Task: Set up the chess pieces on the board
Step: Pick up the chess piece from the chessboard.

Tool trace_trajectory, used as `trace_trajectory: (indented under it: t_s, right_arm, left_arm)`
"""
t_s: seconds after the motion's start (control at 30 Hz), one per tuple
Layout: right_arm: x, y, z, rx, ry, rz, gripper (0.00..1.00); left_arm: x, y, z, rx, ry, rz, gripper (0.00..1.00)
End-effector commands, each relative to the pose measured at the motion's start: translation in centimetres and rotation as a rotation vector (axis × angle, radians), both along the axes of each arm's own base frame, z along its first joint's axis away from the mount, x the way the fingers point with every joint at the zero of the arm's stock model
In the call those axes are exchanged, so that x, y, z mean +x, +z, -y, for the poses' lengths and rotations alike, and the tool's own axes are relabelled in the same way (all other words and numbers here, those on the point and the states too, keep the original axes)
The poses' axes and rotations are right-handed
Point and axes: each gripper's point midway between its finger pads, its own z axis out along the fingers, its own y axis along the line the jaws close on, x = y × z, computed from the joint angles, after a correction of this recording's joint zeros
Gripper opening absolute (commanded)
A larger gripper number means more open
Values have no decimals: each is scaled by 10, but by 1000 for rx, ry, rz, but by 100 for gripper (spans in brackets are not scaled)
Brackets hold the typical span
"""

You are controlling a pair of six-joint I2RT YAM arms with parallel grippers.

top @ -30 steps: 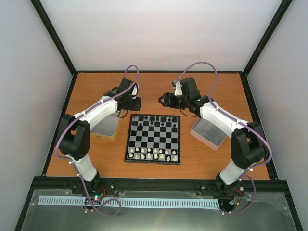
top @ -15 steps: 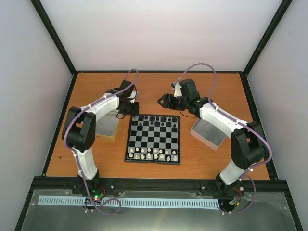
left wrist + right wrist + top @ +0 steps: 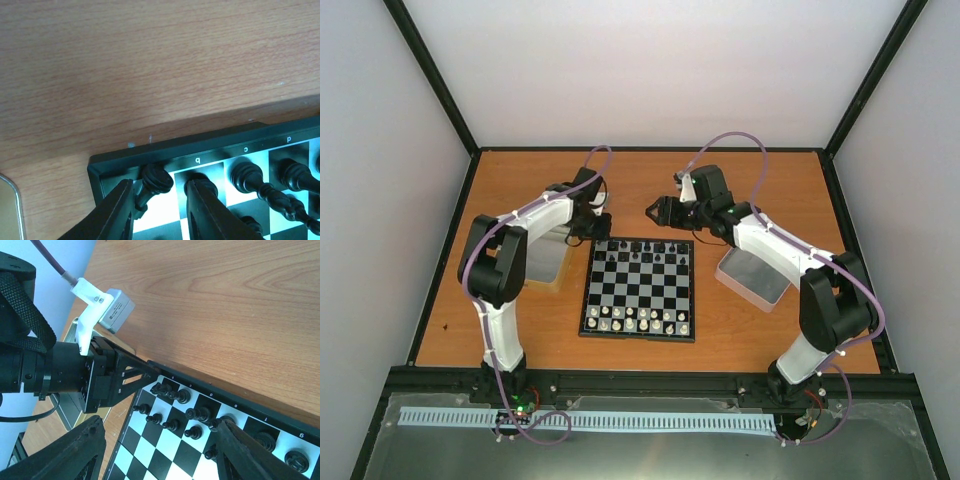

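Left wrist, board (image 3: 165, 153) rim lettered b, c, d

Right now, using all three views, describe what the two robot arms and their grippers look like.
Both the left arm and the right arm have white links between bulky black joints. A purplish cable loops along each. The left gripper and the right gripper are black, with tapering, wedge-shaped fingers.

Left end effector (image 3: 160, 192) narrow, right one (image 3: 160, 432) wide
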Motion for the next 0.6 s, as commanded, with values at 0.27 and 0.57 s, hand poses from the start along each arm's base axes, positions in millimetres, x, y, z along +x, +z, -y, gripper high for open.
trace_trajectory:
  t_s: [0.27, 0.57]
  right_arm:
    - [0, 11, -11, 20, 23, 30, 60]
    - [0, 12, -13, 20, 27, 34, 60]
  left_arm:
    - [16, -4, 0, 20, -3, 17, 33]
    - [16, -9, -1, 29, 0, 13, 26]
